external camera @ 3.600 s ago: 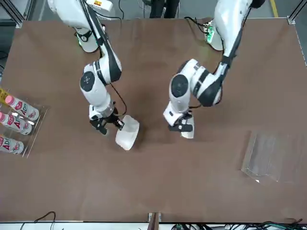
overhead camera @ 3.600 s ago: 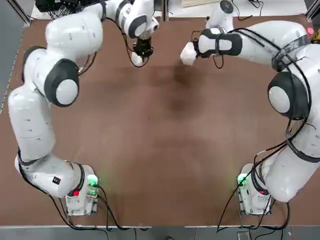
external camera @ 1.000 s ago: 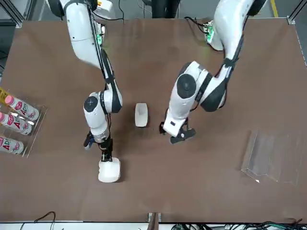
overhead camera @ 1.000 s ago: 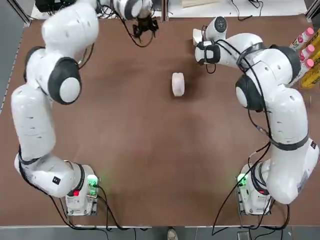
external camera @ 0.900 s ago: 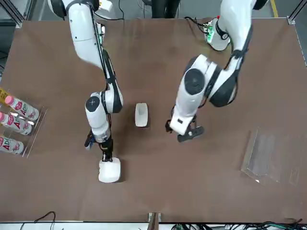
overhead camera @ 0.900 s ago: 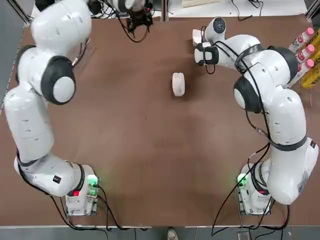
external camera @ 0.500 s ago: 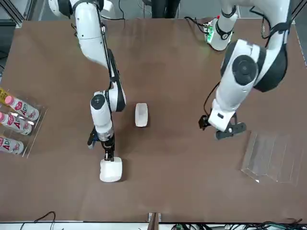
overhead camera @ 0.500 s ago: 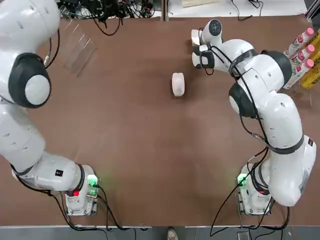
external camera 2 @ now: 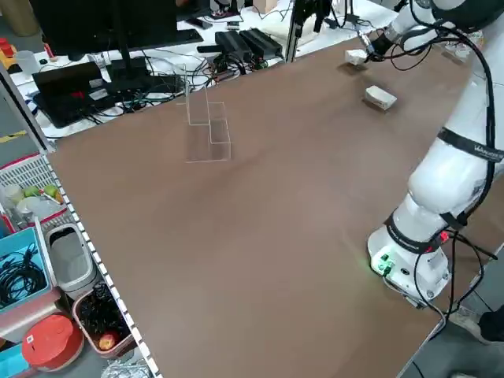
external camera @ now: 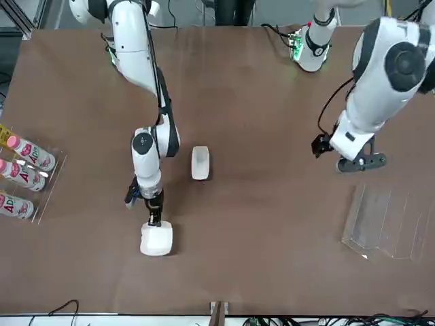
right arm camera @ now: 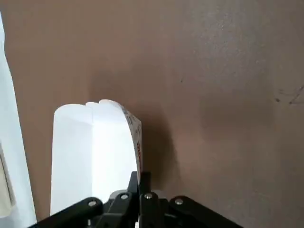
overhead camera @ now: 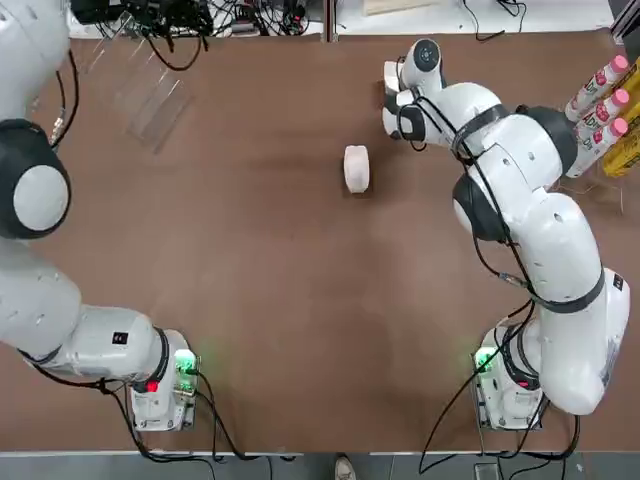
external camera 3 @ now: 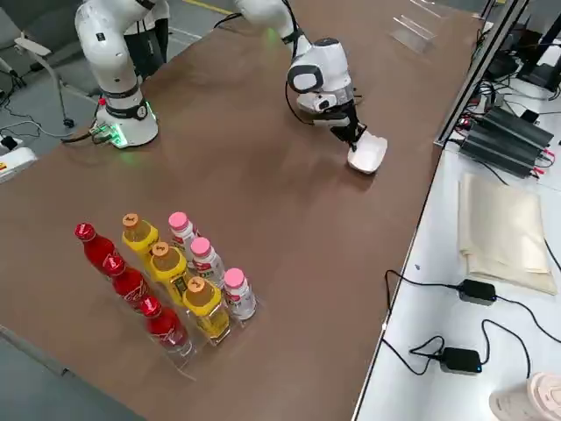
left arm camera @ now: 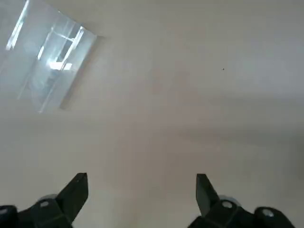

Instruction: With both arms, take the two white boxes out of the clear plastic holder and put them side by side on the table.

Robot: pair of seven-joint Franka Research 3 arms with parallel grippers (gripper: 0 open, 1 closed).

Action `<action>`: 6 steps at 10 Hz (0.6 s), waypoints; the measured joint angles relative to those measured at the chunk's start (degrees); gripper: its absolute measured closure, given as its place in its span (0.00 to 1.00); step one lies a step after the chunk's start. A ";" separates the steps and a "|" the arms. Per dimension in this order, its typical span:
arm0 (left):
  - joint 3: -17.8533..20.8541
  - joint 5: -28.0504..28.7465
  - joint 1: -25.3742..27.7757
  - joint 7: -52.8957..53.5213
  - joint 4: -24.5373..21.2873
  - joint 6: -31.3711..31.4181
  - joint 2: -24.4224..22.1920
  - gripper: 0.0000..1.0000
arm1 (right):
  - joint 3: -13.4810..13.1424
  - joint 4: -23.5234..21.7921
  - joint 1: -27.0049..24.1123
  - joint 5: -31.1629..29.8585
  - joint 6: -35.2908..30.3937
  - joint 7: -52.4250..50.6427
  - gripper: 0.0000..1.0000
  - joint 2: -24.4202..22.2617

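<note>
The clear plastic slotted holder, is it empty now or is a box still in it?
Empty. The clear plastic slotted holder shows only bare slots; both small white rounded boxes lie on the brown table.

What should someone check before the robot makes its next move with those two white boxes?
1. Clear holder emptied of boxes: ok.
2. Middle box lying free on the table: ok.
3. Boxes side by side: not ok; the edge box sits apart, near the table's edge across from the robot.
4. Right claw released from the edge box: not ok; it is shut on the box's rim.
5. Left claw open and empty: ok; it hangs near the holder.
6. Edge box resting flat: cannot tell.
</note>
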 joint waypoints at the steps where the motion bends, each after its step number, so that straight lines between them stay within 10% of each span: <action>1: 0.36 -1.43 2.03 3.00 0.02 -0.81 -0.99 0.00 | -0.09 -0.02 0.00 0.00 -0.07 0.48 0.96 0.01; 6: 4.07 -3.11 4.08 9.65 4.05 -2.11 -2.11 0.00 | -0.22 -0.04 0.07 0.00 -0.09 1.28 0.80 0.03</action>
